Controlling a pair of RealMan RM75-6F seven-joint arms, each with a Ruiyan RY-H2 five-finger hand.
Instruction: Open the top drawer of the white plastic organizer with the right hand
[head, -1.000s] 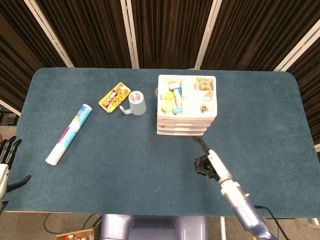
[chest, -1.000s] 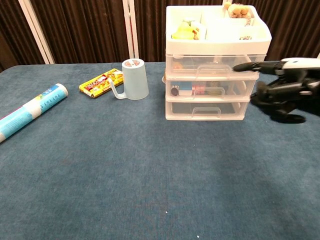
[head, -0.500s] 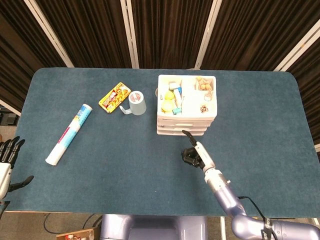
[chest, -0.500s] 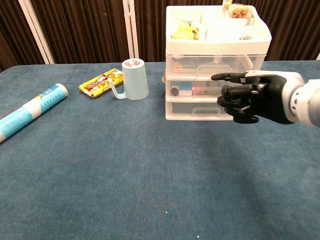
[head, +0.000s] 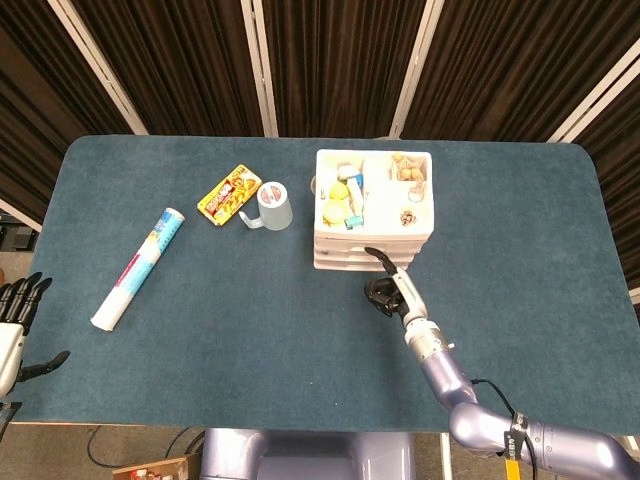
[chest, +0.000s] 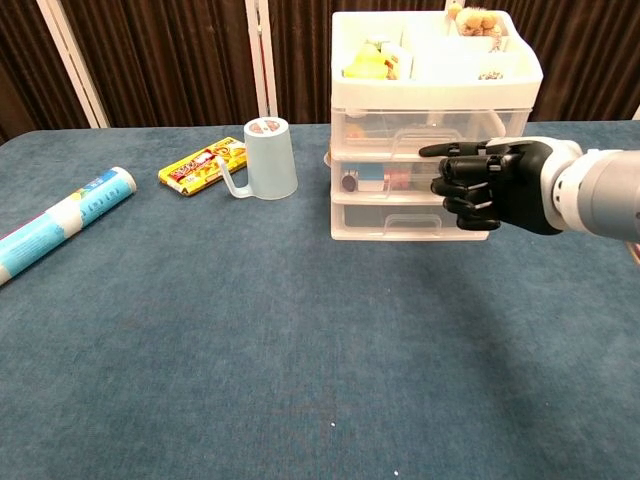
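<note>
The white plastic organizer (chest: 400, 222) stands at the table's back centre, with three drawers under an open tray of small items. Its top drawer (chest: 385, 128) is closed, flush with the two below. My right hand (chest: 500, 188) hovers just in front of the drawers' right half. One finger (chest: 445, 151) points left along the top drawer's lower edge, and the other fingers are curled in on nothing. Whether that finger touches the drawer I cannot tell. From above, the right hand (head: 388, 290) sits right before the organizer (head: 355, 262). My left hand (head: 18, 305) hangs off the table's left edge, fingers apart.
A pale blue mug (chest: 270, 158) stands left of the organizer, with a yellow snack packet (chest: 203, 165) lying beside it. A white and blue tube (chest: 60, 222) lies at the far left. Dark curtains hang behind the table.
My right hand has moved from the right front of the table up to the organizer's front, its extended finger now at the top drawer's level. The drawers have not moved.
</note>
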